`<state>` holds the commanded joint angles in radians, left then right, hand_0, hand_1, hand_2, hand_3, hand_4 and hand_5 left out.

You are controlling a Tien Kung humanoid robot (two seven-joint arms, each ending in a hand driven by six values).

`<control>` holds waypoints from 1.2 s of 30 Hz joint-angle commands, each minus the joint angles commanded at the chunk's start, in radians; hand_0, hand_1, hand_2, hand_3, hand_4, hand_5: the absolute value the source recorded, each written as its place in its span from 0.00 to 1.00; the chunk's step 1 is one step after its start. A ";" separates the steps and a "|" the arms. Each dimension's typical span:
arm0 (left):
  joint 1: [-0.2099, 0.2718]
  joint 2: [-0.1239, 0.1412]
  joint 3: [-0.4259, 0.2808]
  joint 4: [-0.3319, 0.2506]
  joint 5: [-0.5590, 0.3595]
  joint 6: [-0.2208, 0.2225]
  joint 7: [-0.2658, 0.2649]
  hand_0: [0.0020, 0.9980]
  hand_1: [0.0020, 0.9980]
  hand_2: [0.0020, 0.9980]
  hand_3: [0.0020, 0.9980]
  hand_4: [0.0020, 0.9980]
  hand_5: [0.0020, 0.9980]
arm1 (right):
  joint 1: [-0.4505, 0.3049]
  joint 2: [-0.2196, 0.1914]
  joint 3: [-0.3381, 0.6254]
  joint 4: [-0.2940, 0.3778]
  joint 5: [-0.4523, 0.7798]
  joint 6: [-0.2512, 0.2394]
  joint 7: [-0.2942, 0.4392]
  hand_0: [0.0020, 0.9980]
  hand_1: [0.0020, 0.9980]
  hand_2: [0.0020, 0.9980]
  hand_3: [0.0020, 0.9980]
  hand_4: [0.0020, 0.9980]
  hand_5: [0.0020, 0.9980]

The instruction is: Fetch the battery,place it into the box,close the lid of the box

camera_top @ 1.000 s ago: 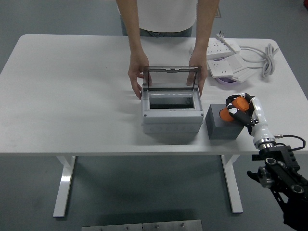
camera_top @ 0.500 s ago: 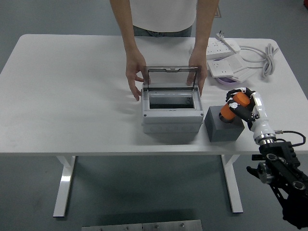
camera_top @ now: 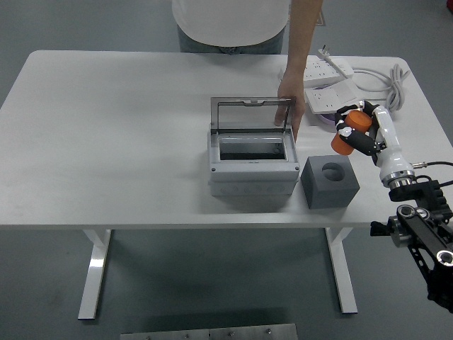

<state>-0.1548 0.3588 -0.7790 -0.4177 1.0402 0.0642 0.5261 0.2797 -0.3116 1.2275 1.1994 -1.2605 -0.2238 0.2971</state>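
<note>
Orange battery (camera_top: 350, 132) clasped in raised right hand (camera_top: 362, 131) fingers (camera_top: 368, 142).

Lab: bare white table (camera_top: 106, 142), power strips (camera_top: 329, 69), grey floor.

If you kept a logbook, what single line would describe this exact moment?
right hand: holds orange battery above grey block | box: lid open | person's hand: on lid

The right hand (camera_top: 361, 126) has black finger segments on a white body, with a white forearm ending in a silver ring. Nearer, the arm (camera_top: 425, 241) is black, boxy and jointed, with round caps and a thin black cable. The person (camera_top: 233, 25) wears a white top.
</note>
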 joint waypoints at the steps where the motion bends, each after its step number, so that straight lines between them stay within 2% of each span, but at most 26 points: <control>1: 0.001 0.000 0.000 0.000 0.000 0.000 0.000 0.63 0.70 0.57 0.54 0.50 0.00 | 0.005 -0.004 0.003 0.010 -0.027 0.002 -0.011 0.33 0.32 0.31 0.32 0.31 0.00; 6: 0.002 0.001 0.001 0.000 -0.003 0.001 0.001 0.63 0.70 0.57 0.54 0.50 0.00 | 0.032 -0.019 0.010 0.053 -0.181 0.007 -0.064 0.33 0.32 0.31 0.32 0.31 0.00; 7: 0.001 0.002 0.001 0.000 -0.003 0.001 0.001 0.63 0.70 0.57 0.54 0.50 0.00 | 0.039 -0.022 0.007 0.061 -0.217 0.008 -0.078 0.21 0.23 0.30 0.31 0.19 0.00; 12: 0.000 0.004 0.002 -0.001 -0.005 0.002 0.001 0.63 0.70 0.57 0.54 0.50 0.00 | 0.074 -0.036 -0.022 0.096 -0.386 0.022 -0.151 0.21 0.23 0.30 0.31 0.19 0.00; 13: 0.000 0.004 0.002 -0.001 -0.006 0.002 0.001 0.63 0.70 0.57 0.54 0.50 0.00 | 0.083 -0.039 -0.031 0.101 -0.424 0.029 -0.167 0.18 0.22 0.29 0.31 0.15 0.00; 19: -0.002 0.007 0.000 -0.002 -0.004 0.001 0.004 0.63 0.70 0.57 0.54 0.50 0.00 | 0.159 -0.053 -0.123 0.102 -0.604 0.086 -0.269 0.19 0.23 0.29 0.31 0.15 0.00; 28: -0.008 0.009 -0.007 -0.003 0.007 -0.004 0.012 0.63 0.70 0.57 0.54 0.50 0.00 | 0.265 -0.003 -0.248 0.060 -0.778 0.140 -0.364 0.19 0.22 0.29 0.31 0.14 0.00; 36: -0.012 0.011 -0.019 -0.005 0.024 -0.010 0.021 0.63 0.70 0.57 0.54 0.50 0.00 | 0.311 0.050 -0.353 0.013 -0.805 0.135 -0.389 0.19 0.22 0.28 0.31 0.14 0.00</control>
<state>-0.1670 0.3701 -0.7979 -0.4227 1.0643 0.0546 0.5471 0.5910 -0.2612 0.8743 1.2123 -2.0653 -0.0893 -0.0916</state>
